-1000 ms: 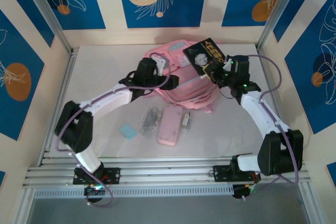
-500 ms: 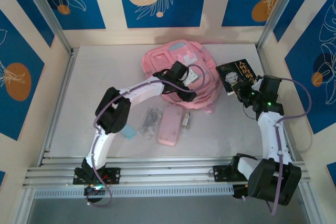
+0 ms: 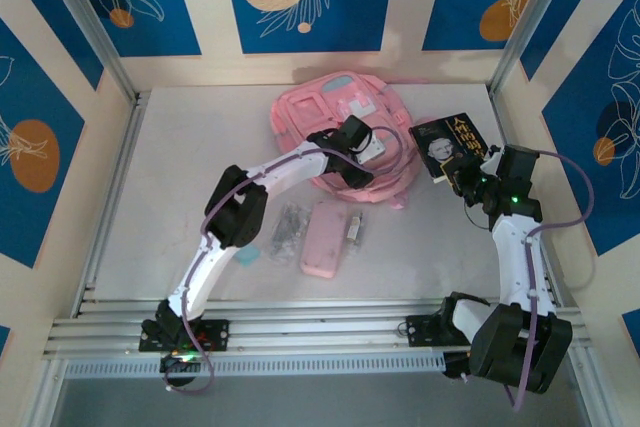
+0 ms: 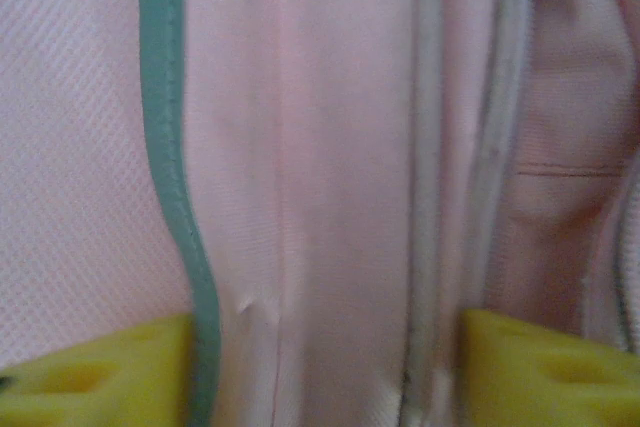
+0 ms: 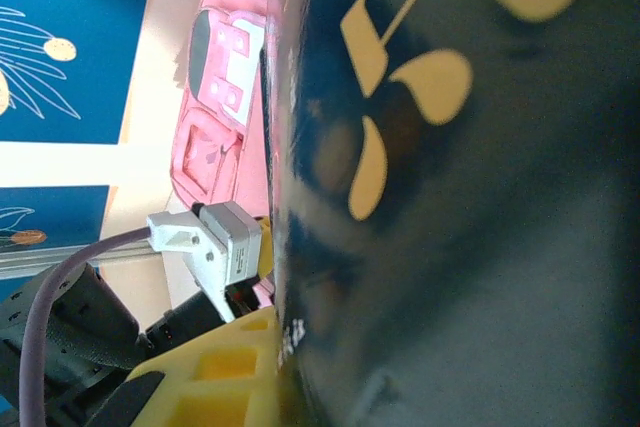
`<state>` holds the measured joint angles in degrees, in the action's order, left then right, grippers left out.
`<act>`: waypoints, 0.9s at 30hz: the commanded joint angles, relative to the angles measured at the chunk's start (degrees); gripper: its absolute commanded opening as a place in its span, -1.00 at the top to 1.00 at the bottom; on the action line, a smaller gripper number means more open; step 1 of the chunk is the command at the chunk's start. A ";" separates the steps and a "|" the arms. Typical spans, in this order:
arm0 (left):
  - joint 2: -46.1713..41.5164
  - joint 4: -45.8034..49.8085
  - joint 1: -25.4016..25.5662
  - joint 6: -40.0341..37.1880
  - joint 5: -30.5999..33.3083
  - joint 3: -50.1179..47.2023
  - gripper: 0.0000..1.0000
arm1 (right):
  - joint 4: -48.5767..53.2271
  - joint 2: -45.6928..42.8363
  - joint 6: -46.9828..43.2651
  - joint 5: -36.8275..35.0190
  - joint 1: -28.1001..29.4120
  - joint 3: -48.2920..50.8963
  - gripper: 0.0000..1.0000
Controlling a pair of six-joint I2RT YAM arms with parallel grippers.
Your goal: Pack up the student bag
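- Two yellow left fingers [image 4: 90, 367] stand wide apart at the lower corners of the wrist view, with pink bag [image 3: 310, 112] fabric between them.
- The right fingers [image 5: 170, 387] clamp a black book [image 3: 448, 139], right of centre.
- The bag lies upper centre on the desk [image 3: 180, 167].

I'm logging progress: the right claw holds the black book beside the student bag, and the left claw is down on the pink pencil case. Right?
Not quite. The top external view shows the left claw on the student bag, not the pencil case, which lies apart from it. The right claw does hold the black book.
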<state>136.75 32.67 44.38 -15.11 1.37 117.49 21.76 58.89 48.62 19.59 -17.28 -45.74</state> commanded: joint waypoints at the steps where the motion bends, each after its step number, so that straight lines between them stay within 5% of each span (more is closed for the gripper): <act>1: 4.50 6.74 -0.91 -2.30 2.81 -1.16 0.27 | -2.78 -2.59 -1.29 2.44 -0.56 -0.83 1.00; 2: 4.20 6.62 -1.03 -2.10 2.23 -1.30 0.76 | -2.64 -2.81 -1.29 2.31 -0.64 -0.85 1.00; 3: 3.68 6.45 -1.05 -1.91 1.75 -1.33 1.00 | -2.47 -3.14 -1.38 2.26 -0.73 -1.02 1.00; 8: -1.74 5.28 -1.79 1.60 -4.68 -0.33 1.00 | -0.95 -5.76 -1.60 1.19 -2.10 -1.11 1.00; 15: -10.50 1.94 -6.07 14.65 -16.94 3.27 1.00 | 1.61 -11.66 -1.79 -4.18 -4.31 0.95 1.00; 20: -12.88 -2.84 -10.40 25.52 -26.62 4.53 1.00 | 0.69 -12.47 -0.90 -1.21 -4.27 3.18 1.00; 27: -13.22 -9.50 -12.57 34.39 -32.93 5.00 1.00 | -11.74 -10.66 6.63 0.94 4.58 8.93 1.00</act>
<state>126.26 29.12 32.25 12.25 -26.92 119.96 20.88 47.88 51.79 17.80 -17.02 -37.82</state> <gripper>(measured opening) 0.052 0.165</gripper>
